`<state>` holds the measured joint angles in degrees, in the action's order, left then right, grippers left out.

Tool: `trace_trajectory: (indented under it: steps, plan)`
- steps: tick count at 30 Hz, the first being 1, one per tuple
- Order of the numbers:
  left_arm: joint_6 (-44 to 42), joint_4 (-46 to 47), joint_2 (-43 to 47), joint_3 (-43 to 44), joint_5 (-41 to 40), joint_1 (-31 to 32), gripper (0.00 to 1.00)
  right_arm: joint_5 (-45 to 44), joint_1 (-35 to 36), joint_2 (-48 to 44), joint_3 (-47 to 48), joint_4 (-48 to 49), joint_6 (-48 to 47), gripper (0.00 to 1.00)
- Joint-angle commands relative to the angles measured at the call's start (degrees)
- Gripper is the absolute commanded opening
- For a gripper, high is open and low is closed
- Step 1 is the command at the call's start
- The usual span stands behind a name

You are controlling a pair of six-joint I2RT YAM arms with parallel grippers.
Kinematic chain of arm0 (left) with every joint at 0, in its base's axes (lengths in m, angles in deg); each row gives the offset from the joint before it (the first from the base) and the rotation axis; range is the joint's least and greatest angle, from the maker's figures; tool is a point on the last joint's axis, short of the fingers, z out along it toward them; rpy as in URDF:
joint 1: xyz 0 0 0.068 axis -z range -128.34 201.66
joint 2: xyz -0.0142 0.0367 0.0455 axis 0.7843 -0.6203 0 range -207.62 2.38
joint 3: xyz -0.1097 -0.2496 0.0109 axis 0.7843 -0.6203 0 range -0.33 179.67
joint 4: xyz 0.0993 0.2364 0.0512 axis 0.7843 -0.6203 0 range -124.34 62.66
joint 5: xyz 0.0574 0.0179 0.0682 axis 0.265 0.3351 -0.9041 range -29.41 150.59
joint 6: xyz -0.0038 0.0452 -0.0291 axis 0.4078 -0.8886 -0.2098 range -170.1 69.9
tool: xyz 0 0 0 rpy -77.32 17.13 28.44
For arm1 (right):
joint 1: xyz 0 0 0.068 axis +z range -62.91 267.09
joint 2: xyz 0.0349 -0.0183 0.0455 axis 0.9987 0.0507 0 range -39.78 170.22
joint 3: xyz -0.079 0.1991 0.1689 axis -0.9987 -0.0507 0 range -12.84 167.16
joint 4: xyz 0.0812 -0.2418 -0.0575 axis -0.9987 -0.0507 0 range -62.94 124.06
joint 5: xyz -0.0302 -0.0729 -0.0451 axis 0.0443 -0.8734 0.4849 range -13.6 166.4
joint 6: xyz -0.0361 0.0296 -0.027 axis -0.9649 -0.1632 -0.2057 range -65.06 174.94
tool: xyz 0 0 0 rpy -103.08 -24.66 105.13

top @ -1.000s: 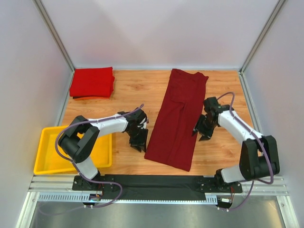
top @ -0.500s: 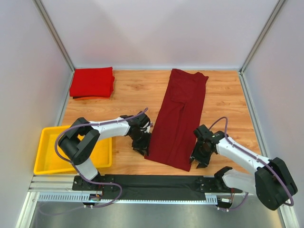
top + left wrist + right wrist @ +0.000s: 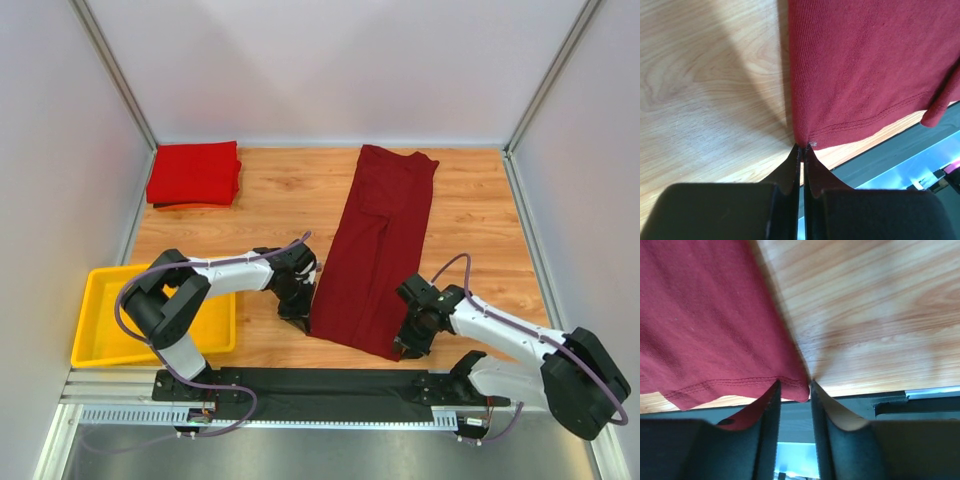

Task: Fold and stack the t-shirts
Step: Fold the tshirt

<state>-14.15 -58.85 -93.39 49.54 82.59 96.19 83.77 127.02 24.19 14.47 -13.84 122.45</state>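
Since a second ago, left gripper (image 3: 801, 148) has pinched shut on maroon shirt (image 3: 380, 240) at its near-left hem corner. Right gripper (image 3: 795, 390) has swung to the near-right corner, jaws narrowly apart around it. Shirt's length runs toward the table's (image 3: 270, 190) far edge.

You're looking at a dark maroon t-shirt (image 3: 375, 250) and a brighter red t-shirt (image 3: 194, 172), a honey-toned wood-grain table (image 3: 290, 190), a plain yellow tray (image 3: 105, 320), white-and-black arms (image 3: 225, 268), and pale grey walls (image 3: 330, 70).
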Motion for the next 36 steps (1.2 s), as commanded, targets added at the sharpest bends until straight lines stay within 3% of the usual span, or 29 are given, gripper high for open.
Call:
trace_trajectory:
  steps: [1,5,8,9,14,22,27,30,31,33,36]
  plan:
    - [0.00,-1.35,0.05,-1.61,-5.73,0.47,0.00,-3.51,0.42,-1.47,-2.70,1.76,3.33,0.26]
    - [0.18,-3.12,1.37,-1.26,-7.50,0.55,0.01,-6.05,0.42,-4.02,-3.32,-0.61,3.42,0.00]
    - [0.44,-4.00,2.51,-0.82,-7.41,0.55,0.15,-6.58,0.42,-5.43,-3.14,-1.84,3.07,0.00]
    - [0.70,-4.18,2.86,-0.65,-7.41,0.47,0.25,-6.50,0.42,-5.60,-2.97,-2.19,2.98,0.00]
    - [0.09,-4.71,5.76,-0.03,-6.18,0.55,0.40,-7.11,0.42,-5.69,-3.05,-3.60,2.54,0.00]
    - [-1.93,0.83,2.52,-1.09,1.47,0.56,0.43,-6.67,0.59,-5.78,-3.40,-2.90,2.54,0.01]
    - [-1.93,0.48,0.14,-1.61,0.33,0.64,0.39,-6.85,1.03,-6.83,-3.23,-4.39,2.72,0.00]
    - [-2.10,0.74,-0.47,-1.97,0.76,0.91,0.24,-7.38,1.47,-8.15,-3.05,-6.41,3.25,0.00]
    - [-1.93,0.83,-0.30,-2.05,1.11,0.99,0.12,-7.29,1.82,-9.20,-2.97,-6.94,3.33,0.00]
    - [-1.49,0.92,0.22,-2.32,1.81,1.34,0.01,-7.29,1.91,-10.34,-3.05,-8.52,3.60,0.00]
    - [0.61,2.23,3.03,-3.63,2.61,1.52,0.00,-9.48,2.44,-12.46,-3.23,-10.46,4.04,0.00]
